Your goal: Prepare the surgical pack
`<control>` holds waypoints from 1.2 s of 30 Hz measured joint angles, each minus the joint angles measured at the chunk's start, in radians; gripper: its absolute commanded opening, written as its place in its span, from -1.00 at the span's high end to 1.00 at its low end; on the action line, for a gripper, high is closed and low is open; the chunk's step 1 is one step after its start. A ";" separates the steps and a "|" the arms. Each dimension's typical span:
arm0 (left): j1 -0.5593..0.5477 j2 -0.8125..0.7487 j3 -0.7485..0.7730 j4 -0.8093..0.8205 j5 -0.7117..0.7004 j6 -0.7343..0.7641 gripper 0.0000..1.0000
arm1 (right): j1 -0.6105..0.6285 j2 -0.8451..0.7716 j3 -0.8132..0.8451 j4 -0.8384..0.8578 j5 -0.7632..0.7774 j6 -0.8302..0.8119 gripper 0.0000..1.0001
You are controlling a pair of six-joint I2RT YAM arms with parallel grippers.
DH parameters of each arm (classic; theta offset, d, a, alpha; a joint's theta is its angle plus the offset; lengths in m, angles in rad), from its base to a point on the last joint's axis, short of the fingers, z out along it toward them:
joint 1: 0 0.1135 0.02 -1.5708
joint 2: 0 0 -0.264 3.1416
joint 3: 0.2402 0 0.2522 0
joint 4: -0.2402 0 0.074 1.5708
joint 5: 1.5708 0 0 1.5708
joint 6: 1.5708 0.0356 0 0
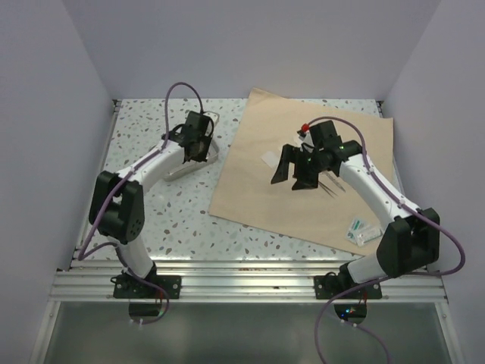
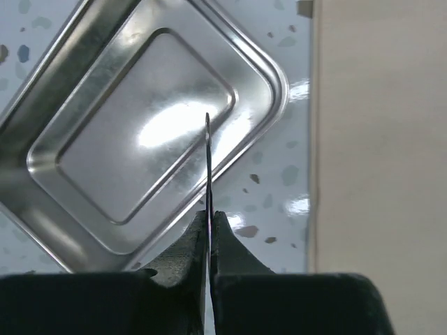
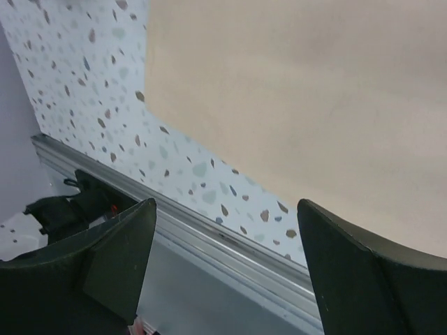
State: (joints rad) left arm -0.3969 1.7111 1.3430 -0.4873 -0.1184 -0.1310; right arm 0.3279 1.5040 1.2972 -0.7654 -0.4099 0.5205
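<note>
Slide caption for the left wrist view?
Left pincer, shut on a thin edge-on strip, hangs over the metal tray beside the beige sheet.

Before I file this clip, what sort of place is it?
A robot test cell, most likely: plain walls box in a speckled table, two arms are bolted to a metal rail, and a tan sheet and steel tray lie staged.

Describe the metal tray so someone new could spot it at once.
Find the big tan sheet covering the right side of the speckled table. Just past its left edge, on bare tabletop under the left gripper, lies the tray. It is a shiny, shallow metal rectangle with rounded corners.
</note>
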 measured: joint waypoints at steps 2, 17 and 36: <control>0.000 0.068 0.027 -0.016 -0.102 0.095 1.00 | 0.012 -0.048 -0.071 -0.038 -0.001 -0.006 -0.70; 0.096 0.271 0.154 0.007 -0.095 0.499 1.00 | 0.027 -0.077 -0.122 -0.115 0.002 -0.067 -0.70; 0.137 0.384 0.202 -0.040 0.227 0.515 0.54 | 0.027 -0.023 -0.114 -0.103 0.000 -0.071 -0.69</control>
State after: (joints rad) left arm -0.2604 2.0949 1.5452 -0.5278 0.1081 0.3836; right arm 0.3550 1.4815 1.1835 -0.8680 -0.4099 0.4496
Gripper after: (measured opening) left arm 0.193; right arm 0.851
